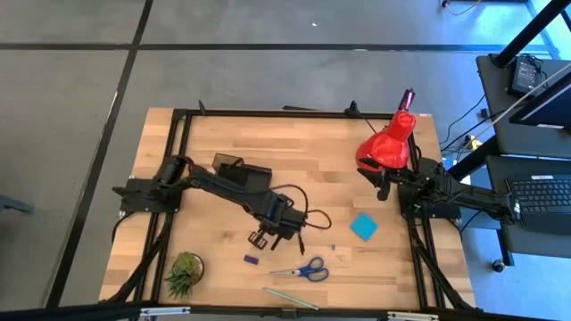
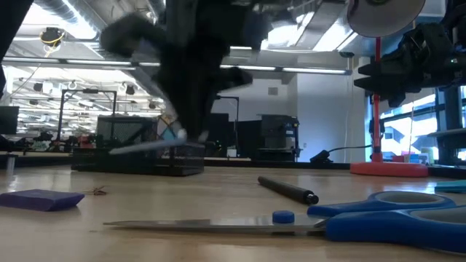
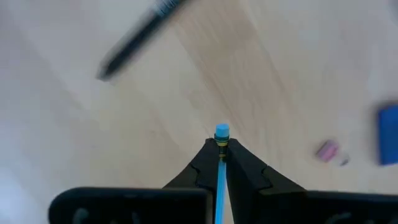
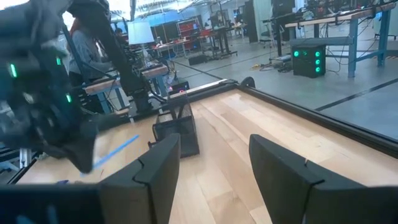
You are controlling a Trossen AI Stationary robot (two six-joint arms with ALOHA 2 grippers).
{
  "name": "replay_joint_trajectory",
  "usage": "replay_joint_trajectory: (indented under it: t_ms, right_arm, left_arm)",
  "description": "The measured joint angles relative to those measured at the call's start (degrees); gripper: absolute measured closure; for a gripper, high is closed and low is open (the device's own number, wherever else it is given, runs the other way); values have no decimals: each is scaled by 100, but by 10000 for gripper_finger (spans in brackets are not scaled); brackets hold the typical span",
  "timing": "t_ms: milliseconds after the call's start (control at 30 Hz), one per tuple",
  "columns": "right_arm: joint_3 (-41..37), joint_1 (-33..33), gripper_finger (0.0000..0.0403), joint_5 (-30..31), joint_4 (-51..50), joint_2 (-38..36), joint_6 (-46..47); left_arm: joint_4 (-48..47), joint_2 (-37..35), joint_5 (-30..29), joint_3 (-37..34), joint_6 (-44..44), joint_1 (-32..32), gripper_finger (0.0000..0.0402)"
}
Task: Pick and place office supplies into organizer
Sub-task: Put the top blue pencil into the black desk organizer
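Above mid-table, left end effector [image 3: 221, 163] pinches blue pencil [image 3: 221, 134].

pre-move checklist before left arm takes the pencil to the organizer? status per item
1. Left gripper shut on the blue pencil: ok.
2. Pencil lifted off the table: ok; low view shows it above the wood.
3. Organizer upright, behind the left arm: ok.
4. Cup section free of contents: cannot tell.
5. Right gripper open, parked beside the red lamp, out of the path: ok.
6. Scissors, dark pen, purple block, sticky-note pad not yet placed: not ok.
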Motion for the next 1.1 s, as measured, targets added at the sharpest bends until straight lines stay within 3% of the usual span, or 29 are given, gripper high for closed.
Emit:
replay_joint_trajectory:
  t_ms: [200,467,733,967,1100]
  right_arm:
    - [0,-2,208,0,-6,0,-8]
    - [0,-2,208,1,-15,1,-14]
    - [0,0,208,1,-13,1,-7]
    - [0,-2,208,1,-17,0,-4]
    - [0,-1,208,2,-14,0,-5]
  left_arm:
    - [124,-638,264,11,-161,-14,391]
    - [244,-2057,261,19,-230,271,392]
    - [170,-3145,281,22,176,1166,393]
    - [52,-3638,771,-21,330,2056,393]
    - [540,-3996,1346,-649,528,2437,393]
